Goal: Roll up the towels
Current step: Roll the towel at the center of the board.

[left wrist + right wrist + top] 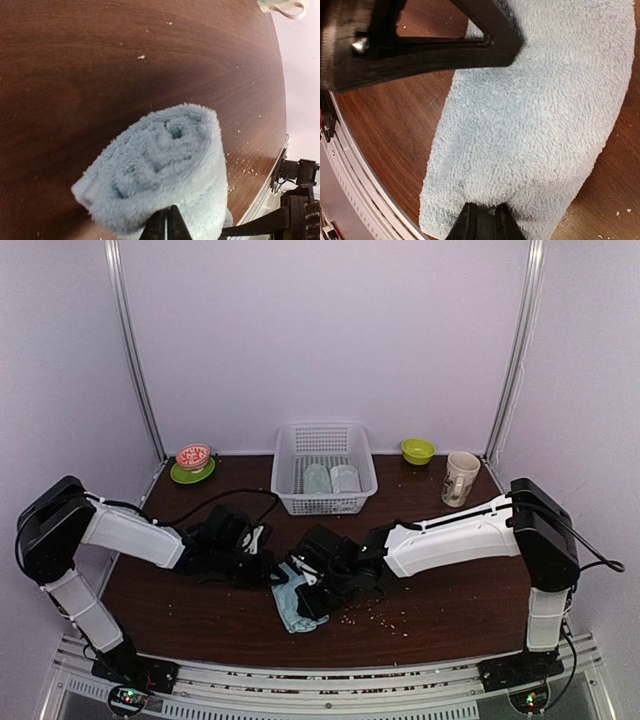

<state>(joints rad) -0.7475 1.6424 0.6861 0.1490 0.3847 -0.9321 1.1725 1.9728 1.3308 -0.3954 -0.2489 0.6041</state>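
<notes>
A light blue towel [295, 608] lies rolled near the table's front edge. In the left wrist view its spiral end [165, 167] faces the camera. My left gripper [168, 222] is shut, its tips pressed against the roll's near edge with nothing visibly between them. My right gripper [487, 216] is part open against a bunched fold of the same towel [530, 125] at its side. In the top view both grippers, left [275, 575] and right [318, 590], meet over the roll. A pale green towel [317, 478] and a greyish-white towel [345, 478] stand rolled in the basket.
The white lattice basket [285, 475] stands at the back centre. A cup [461, 478] and a green bowl [418, 450] are at the back right, a red bowl on a green saucer [193, 462] at the back left. Crumbs [380, 615] dot the table by its metal front rail [355, 165].
</notes>
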